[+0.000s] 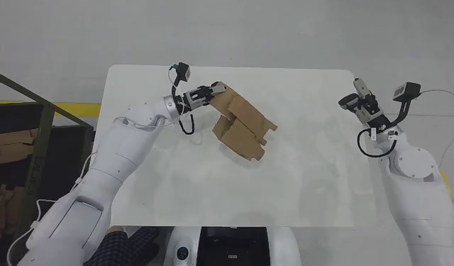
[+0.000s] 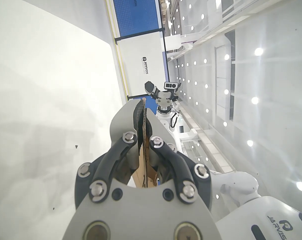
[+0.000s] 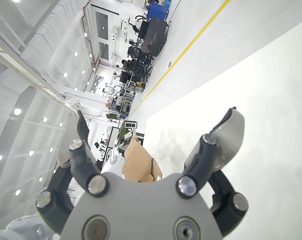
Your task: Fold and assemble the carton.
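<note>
Left fingers point(image 2: 123, 123) on diagonal carton point(image 1: 242, 125)

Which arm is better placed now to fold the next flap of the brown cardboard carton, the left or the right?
Probably left: the left gripper is shut on a flap of the brown cardboard carton. The right gripper is open, empty, and well apart from it.

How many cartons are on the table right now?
1. The carton is near the middle of the table, one flap clamped in the left gripper. None looks hidden.
</note>
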You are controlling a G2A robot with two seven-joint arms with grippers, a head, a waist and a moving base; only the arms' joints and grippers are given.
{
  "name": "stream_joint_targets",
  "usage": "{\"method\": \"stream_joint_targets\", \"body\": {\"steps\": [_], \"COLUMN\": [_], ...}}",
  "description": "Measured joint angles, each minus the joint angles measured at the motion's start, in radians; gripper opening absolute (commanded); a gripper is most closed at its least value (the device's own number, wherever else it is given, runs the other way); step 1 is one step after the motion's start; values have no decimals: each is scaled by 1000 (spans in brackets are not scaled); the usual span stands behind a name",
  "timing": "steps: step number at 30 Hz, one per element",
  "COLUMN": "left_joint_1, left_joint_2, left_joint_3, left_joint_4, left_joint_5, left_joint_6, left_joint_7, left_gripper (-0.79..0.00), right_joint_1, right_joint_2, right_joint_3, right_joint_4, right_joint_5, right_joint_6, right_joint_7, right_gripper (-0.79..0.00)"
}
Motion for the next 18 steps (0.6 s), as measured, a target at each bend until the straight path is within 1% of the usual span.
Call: {"method": "stream_joint_targets", "body": {"steps": [3,9,14,18], "left_joint_1": [-28,-78,-105,-106], "left_joint_2": [-21,-53,-70,-72], "left_joint_3": [39,89,101,102], "left_joint_4": [18,62,97,101], "left_joint_5": [-10,-30,-47,-50], "left_joint_6": [0,-11,-24,-25], "left_joint_7": [-12,-65,-87,-89], "left_gripper": [-785,-785,-785,-785], "right_joint_1": [0,0,0,0], "right_joint_2": [0,0,0,0], "right_joint_3": [0,0,0,0], "right_joint_4": [0,0,0,0], "right_joint_5": [0,0,0,0], "right_joint_6": [0,0,0,0], "right_joint_7": [0,0,0,0], "right_gripper": [0,0,0,0]}}
